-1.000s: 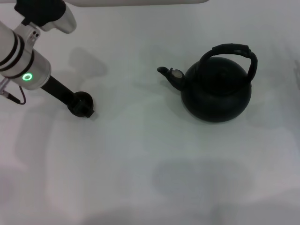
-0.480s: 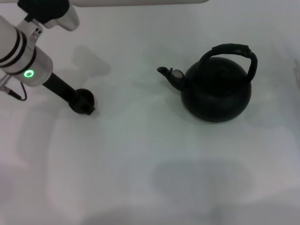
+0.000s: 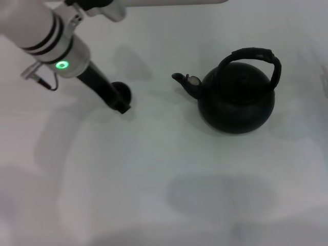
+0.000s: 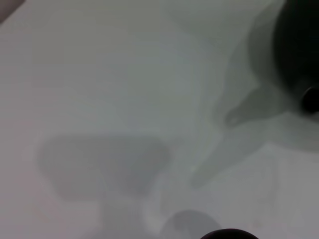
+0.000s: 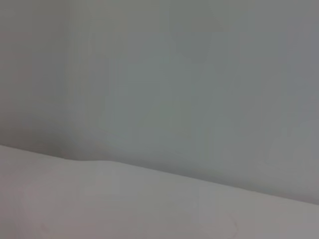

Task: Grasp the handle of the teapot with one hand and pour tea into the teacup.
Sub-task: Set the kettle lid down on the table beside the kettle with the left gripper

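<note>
The teapot [image 3: 236, 100] is seen upright on the white table [image 3: 154, 195], its handle [image 3: 254, 55] ungripped and arched over the top, well off to the right of the left gripper [image 3: 121, 102], toward which the spout is turned. A small dark teacup [image 3: 120, 93] appears to be right at that gripper's tip, most likely clasped, though how wide the jaws stand cannot be told. No pouring has begun: grasping the handle and tipping the tea are judged still to come, and the right gripper is not seen.
</note>
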Available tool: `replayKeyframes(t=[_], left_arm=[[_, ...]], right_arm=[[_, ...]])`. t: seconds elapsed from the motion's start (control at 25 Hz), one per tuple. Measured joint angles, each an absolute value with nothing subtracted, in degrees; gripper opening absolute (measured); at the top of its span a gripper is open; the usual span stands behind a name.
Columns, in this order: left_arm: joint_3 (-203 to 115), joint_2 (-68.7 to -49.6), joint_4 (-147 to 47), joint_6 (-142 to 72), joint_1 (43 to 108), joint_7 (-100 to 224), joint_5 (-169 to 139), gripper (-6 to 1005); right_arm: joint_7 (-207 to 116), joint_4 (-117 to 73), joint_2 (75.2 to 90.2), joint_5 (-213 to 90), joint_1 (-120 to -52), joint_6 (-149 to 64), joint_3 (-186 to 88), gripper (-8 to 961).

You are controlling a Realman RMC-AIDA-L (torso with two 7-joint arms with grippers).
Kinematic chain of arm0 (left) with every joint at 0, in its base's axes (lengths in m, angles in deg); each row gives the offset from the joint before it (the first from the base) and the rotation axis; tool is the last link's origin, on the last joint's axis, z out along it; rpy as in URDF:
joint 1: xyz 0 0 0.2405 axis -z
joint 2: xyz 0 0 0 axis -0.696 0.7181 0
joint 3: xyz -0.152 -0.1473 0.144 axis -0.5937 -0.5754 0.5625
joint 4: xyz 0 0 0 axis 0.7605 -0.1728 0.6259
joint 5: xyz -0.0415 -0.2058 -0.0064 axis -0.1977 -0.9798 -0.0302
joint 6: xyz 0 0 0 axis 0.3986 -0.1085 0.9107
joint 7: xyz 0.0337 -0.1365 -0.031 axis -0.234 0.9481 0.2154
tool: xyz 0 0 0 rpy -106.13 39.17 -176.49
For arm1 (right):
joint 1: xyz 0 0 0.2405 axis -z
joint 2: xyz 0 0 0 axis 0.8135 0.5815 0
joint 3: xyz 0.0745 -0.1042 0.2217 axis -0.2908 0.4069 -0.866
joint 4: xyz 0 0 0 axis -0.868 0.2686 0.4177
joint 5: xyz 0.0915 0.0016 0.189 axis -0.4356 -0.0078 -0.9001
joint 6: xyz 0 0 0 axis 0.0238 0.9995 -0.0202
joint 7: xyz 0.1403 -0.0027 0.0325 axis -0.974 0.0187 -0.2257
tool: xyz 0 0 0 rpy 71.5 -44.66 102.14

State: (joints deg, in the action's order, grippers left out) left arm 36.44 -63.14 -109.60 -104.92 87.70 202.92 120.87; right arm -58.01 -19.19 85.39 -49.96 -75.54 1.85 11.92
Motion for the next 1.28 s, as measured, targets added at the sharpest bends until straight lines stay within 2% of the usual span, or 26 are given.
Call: replayKeyframes(t=[0.36,1.28], left_arm=[[43.91,-63.17,-110.17,-103.58,89.88,202.80,118.50,701],[47.20,-63.23,-105.42,-100.70,89.46,201.44,116.80,703]], right_arm=[[-58.01,-19.36,85.39,-49.96,-75.53,2.05,11.92,415],[-58.01,-19.27,85.48,-49.96,-75.67,2.02,12.20,415]])
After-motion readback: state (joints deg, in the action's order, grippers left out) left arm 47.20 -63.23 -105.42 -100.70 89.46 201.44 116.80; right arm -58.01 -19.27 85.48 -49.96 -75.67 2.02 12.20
